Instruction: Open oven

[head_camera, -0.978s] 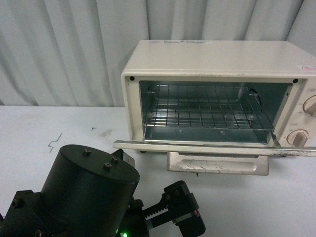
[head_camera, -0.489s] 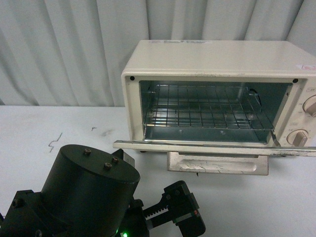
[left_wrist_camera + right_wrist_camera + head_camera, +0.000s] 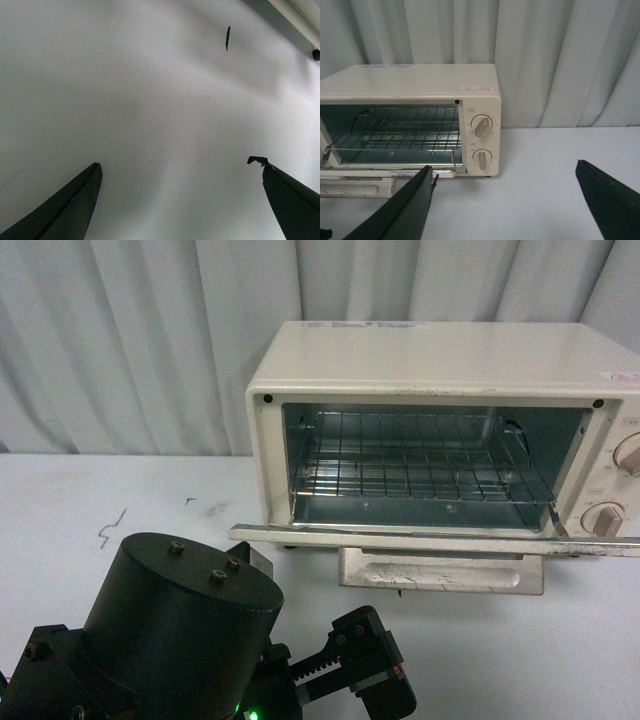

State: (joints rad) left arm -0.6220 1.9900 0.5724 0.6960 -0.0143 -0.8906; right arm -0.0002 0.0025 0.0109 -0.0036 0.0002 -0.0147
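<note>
Front view: the oven sits far right on the white tabletop, in front of the curtain. Its door is only partly lowered toward the near side, the bar handle sits at its near edge, and the wire rack is exposed. The task is not done yet. The left arm is near left, well apart from the oven.

Left wrist view: the left gripper has its fingers spread wide, with only bare tabletop between them.

Right wrist view: the right gripper has its fingers spread and holds nothing. The oven is beyond it, with two knobs on its right panel.

Handling: it is probably a stiff metal box, light enough to slide if yanked, and the door glass is fragile. Take hold at the bar handle, not at the glass or the knobs.
</note>
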